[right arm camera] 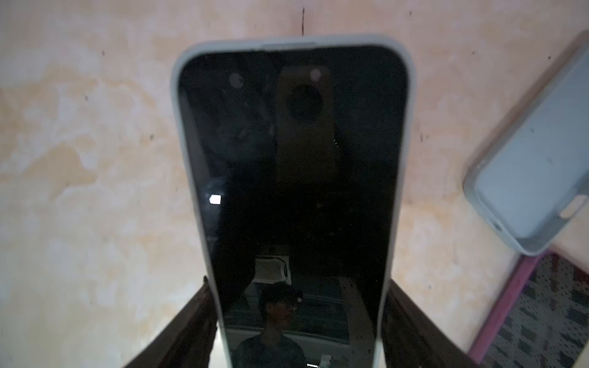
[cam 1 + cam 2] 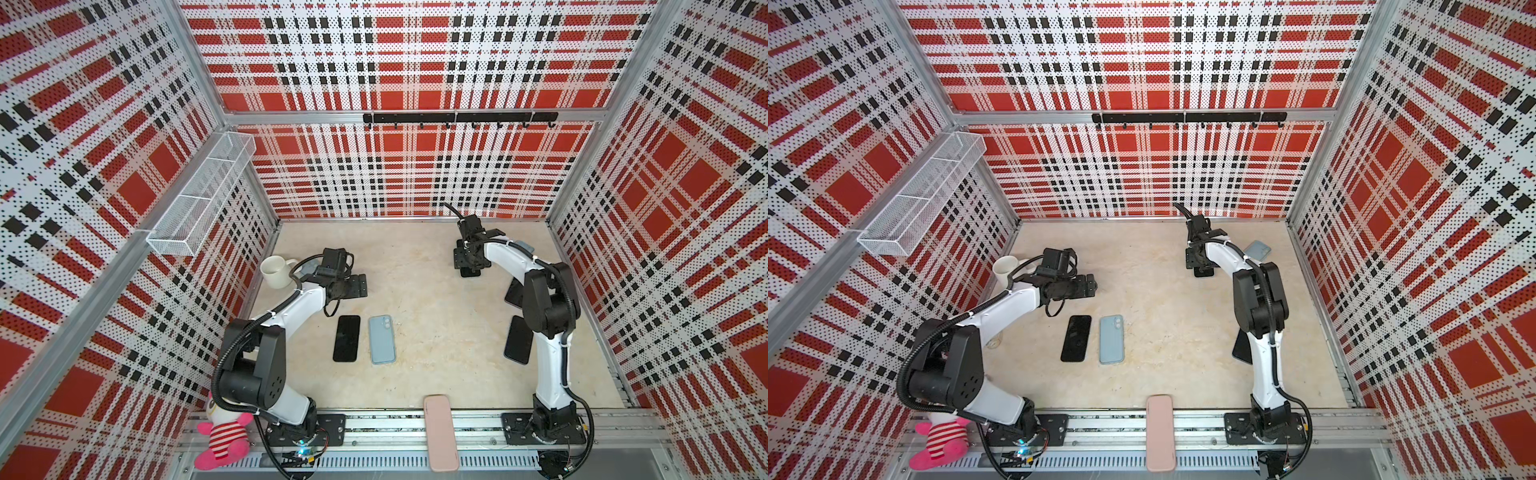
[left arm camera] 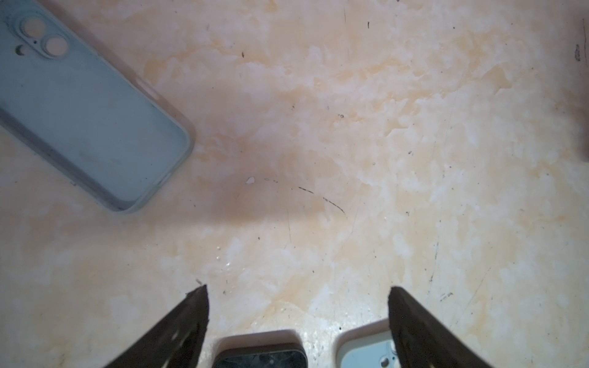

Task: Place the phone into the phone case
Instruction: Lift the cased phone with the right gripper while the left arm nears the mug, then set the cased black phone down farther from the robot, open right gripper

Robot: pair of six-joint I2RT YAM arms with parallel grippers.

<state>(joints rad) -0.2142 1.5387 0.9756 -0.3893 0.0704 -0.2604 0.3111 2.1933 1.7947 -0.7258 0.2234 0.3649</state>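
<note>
My left gripper, jaws apart and empty, hangs just beyond the phone and case. They lie side by side, long axes toward my base, nearer this arm. My right gripper clamps a cased phone, well apart.

My left arm and right arm are built alike: glossy white link shells set between chunky black joint housings. Black ribbed conduit loops along each, cinched with thin white cable ties. Each arm rises from a flat black base plate dotted with screws. My left gripper ends in two dark, tapering fingers with rough matte faces. My right gripper has the same dark wedges.
</note>
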